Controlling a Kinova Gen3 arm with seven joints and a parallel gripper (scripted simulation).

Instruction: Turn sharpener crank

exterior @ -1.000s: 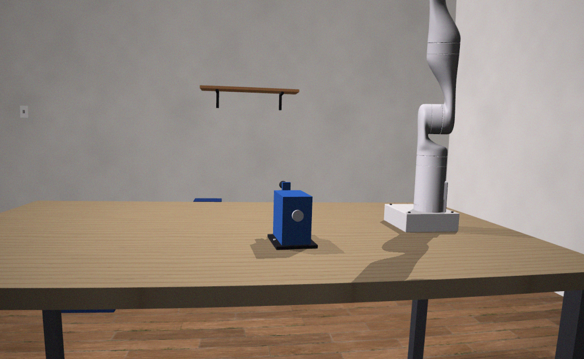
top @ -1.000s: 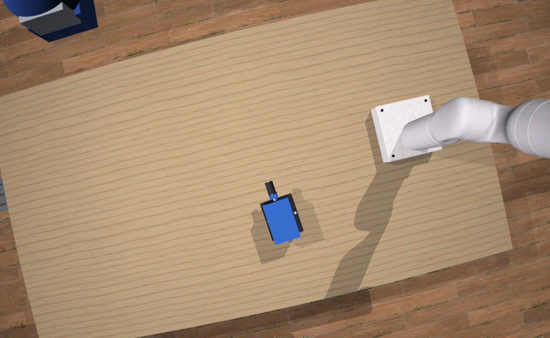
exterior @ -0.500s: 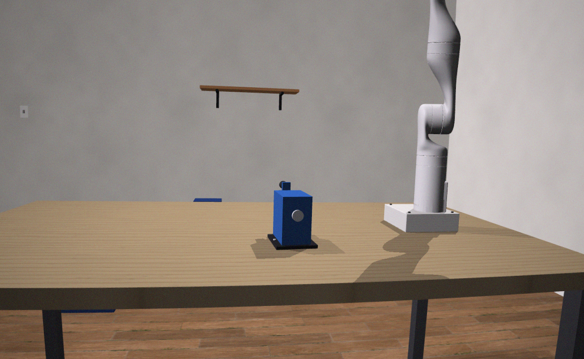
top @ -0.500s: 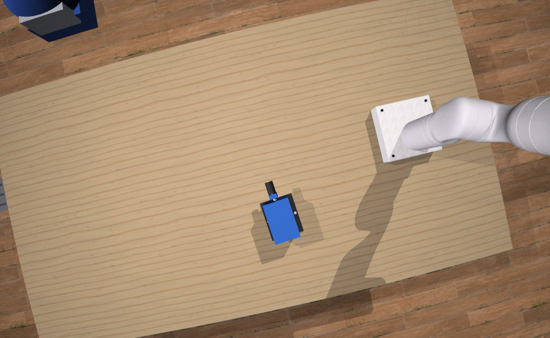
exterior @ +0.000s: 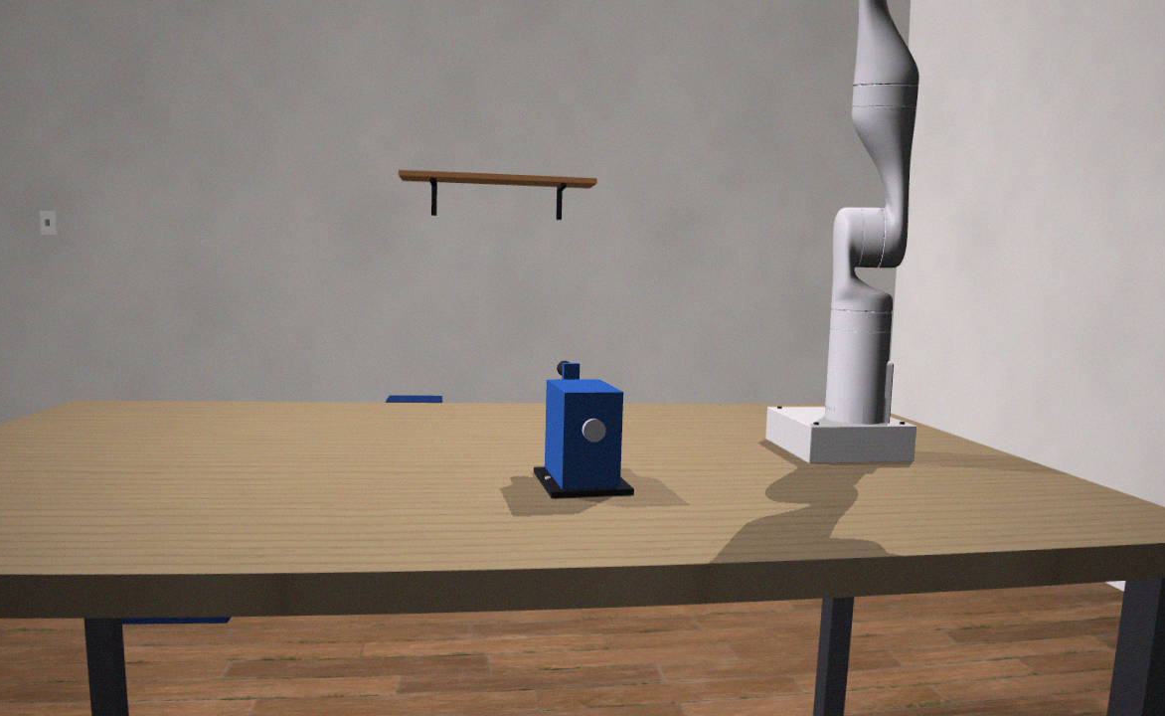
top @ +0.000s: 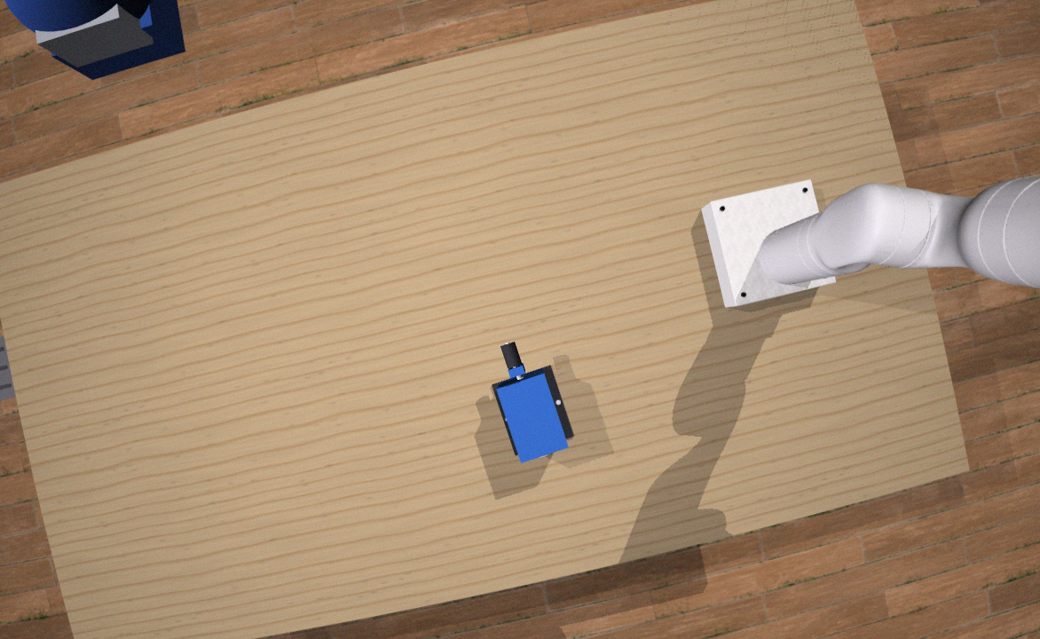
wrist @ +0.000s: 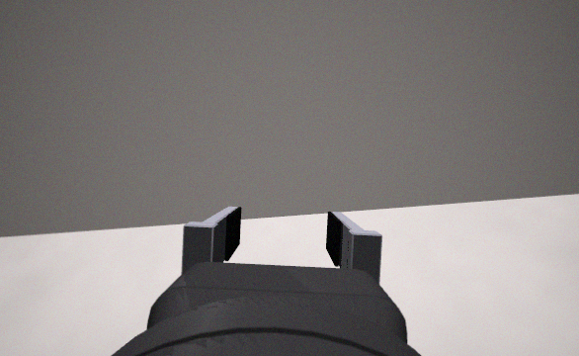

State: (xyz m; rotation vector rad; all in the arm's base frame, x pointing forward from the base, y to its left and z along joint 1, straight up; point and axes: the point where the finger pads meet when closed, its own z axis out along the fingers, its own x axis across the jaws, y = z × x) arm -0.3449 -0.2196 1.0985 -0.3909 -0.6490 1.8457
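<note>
The broad pale wooden table point(top: 270, 238) carries the white seven-joint arm point(exterior: 871, 267) on its square white base block point(top: 726, 230) at one end, and the arm rears straight up out of the exterior view. The small blue box-shaped sharpener point(top: 535, 414) stands well apart from that base near the table's middle, its short black crank handle point(top: 510, 352) jutting from the far face. The dark two-finger gripper point(wrist: 283, 237) has fingers spread wide on nothing (only walls show in the wrist view), so the crank probably lies far below and out from it.

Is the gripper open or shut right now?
Open: in the wrist view the gripper's fingers stand wide apart, with only bare wall between them.
</note>
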